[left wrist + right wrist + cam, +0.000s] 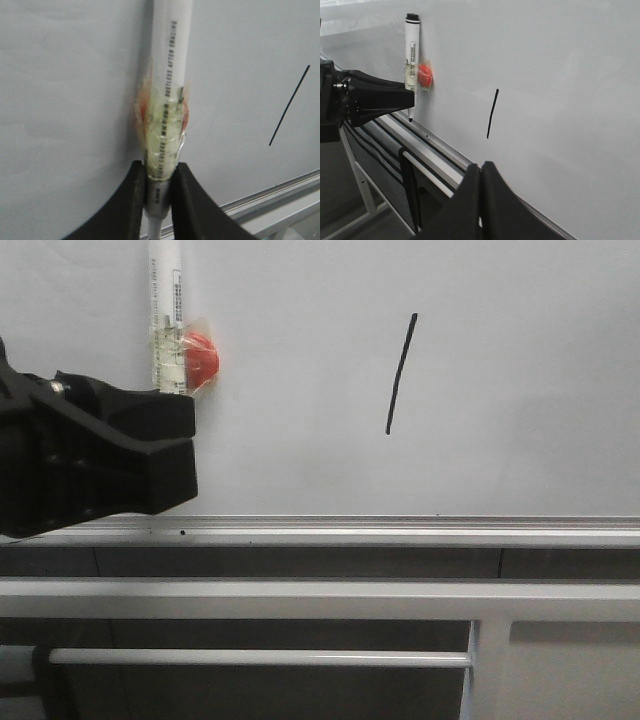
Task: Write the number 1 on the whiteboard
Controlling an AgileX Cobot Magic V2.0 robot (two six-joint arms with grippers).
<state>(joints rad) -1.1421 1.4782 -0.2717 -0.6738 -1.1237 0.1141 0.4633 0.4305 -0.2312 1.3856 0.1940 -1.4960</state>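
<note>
The number 1 point(400, 375) is a thin black slanted stroke on the whiteboard point(500, 420), right of centre. It also shows in the wrist views as the same stroke point(289, 112) point(492, 114). My left gripper point(190, 440) point(159, 170) is shut on a white marker point(165, 300) point(167, 75) near its lower end. The marker stands upright along the board, left of the stroke, black tip point(410, 119) pointing down. A red round piece point(202, 360) point(424, 76) is taped to its barrel. My right gripper point(481, 167) is shut and holds nothing, off the board near its lower edge.
A silver rail point(400, 532) runs along the board's bottom edge. Below it are grey metal frame bars point(300, 595) and a thin horizontal rod point(260, 657). The left arm's black body point(370, 97) juts out in front of the board.
</note>
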